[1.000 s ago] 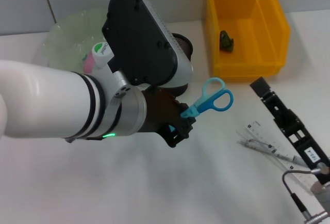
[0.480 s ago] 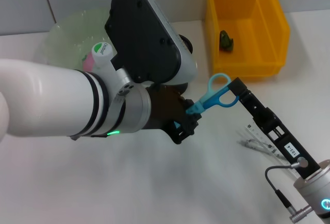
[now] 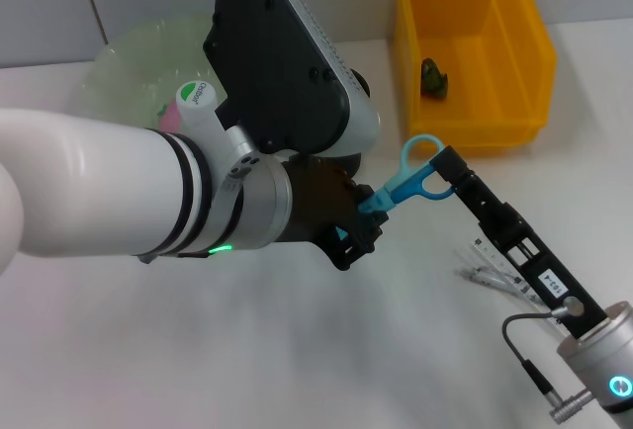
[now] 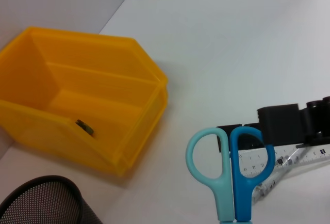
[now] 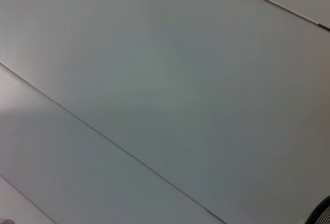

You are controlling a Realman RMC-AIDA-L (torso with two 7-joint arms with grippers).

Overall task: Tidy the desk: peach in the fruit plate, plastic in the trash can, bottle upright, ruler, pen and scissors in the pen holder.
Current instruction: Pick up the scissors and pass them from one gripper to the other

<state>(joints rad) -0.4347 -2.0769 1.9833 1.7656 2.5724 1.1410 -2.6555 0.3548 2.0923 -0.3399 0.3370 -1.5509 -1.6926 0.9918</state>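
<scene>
Head view shows the white bench (image 3: 297,370) with the left arm bulking across its middle, and far right the yellow trash can (image 3: 475,53), a small dark scrap lying inside. Behind the arm, far left, sits the pale green fruit plate (image 3: 129,73); the black mesh pen holder (image 4: 41,203) stands just beside the trash can, mostly hidden by the arm. The left hand (image 3: 358,221) is clamped on the blade end of the scissors (image 3: 410,177), which hang in the air with their blue handle loops pointing right. The right hand (image 3: 447,167) reaches in from the near right, its tip at the loops; its fingers are apart. On the bench beneath the right arm lie the ruler (image 3: 495,261) and pen (image 3: 490,279), touching. The scissors look light and stiff, with smooth plastic loops likely slippery. A hold across the loop necks or the shut blades seems steadiest, blades pointing down for the holder.
</scene>
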